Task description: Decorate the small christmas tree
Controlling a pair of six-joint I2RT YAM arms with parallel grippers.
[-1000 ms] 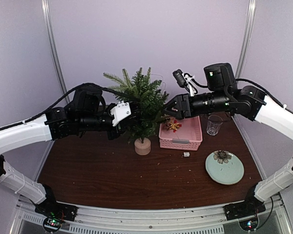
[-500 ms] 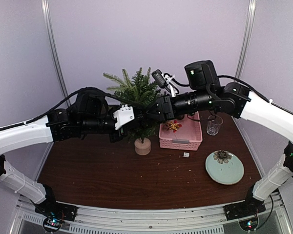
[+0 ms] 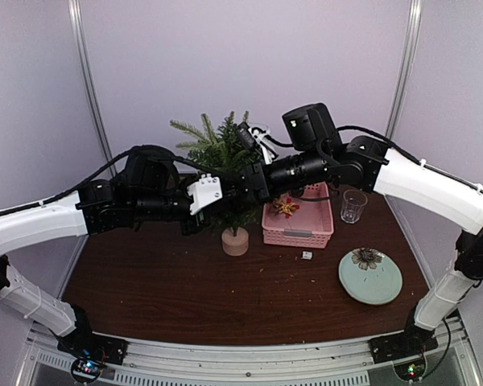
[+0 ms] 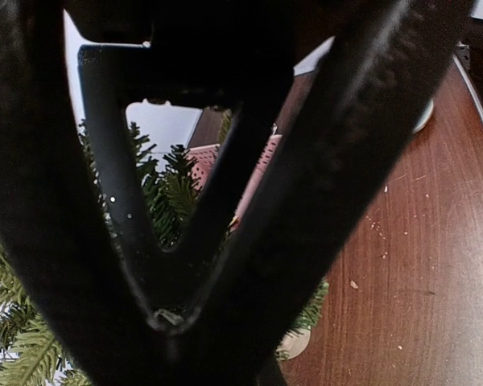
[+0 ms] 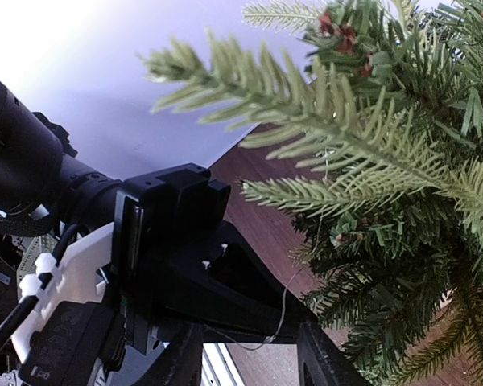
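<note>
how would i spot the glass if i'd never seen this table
On the brown table, find the pink basket just right of the tree. The glass stands beside the basket's right end, toward the back. It is the only clear, upright thing there; the plate nearer the front is pale green and flat.

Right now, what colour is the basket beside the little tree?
The basket is pink, with a slotted wall. The top external view shows it best.
</note>
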